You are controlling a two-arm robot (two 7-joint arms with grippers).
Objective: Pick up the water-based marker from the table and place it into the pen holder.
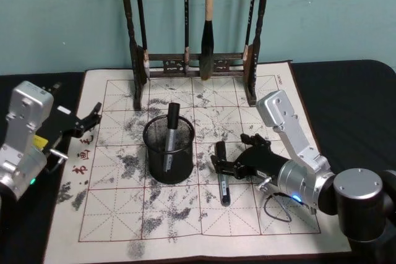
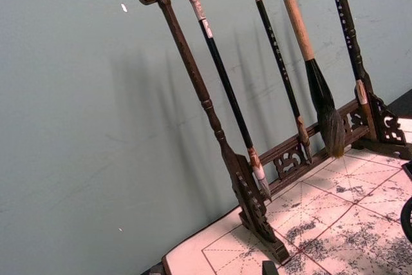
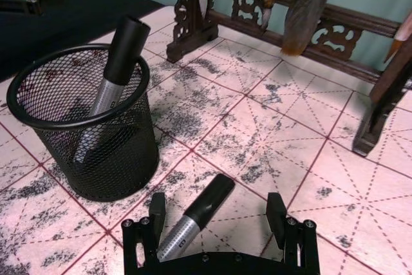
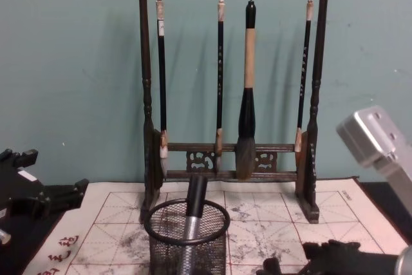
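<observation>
Right of the pen holder [image 1: 180,164], the marker [image 1: 223,188] lies inside the spread right end effector [image 3: 215,209]; centre on its barrel, then close. Left end effector [image 1: 86,122] idles, seemingly spread.

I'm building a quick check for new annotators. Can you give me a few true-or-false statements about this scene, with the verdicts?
1. A marker already stands in the pen holder. True.
2. The right gripper is shut on the marker on the mat. False: it is open, with one finger on each side of that marker, which lies flat on the mat.
3. Four brushes hang from the brush rack. True.
4. The pen holder lies tipped over. False: it stands upright.
5. The left gripper is above the pen holder. False: it is near the mat's left edge, apart from the holder.
</observation>
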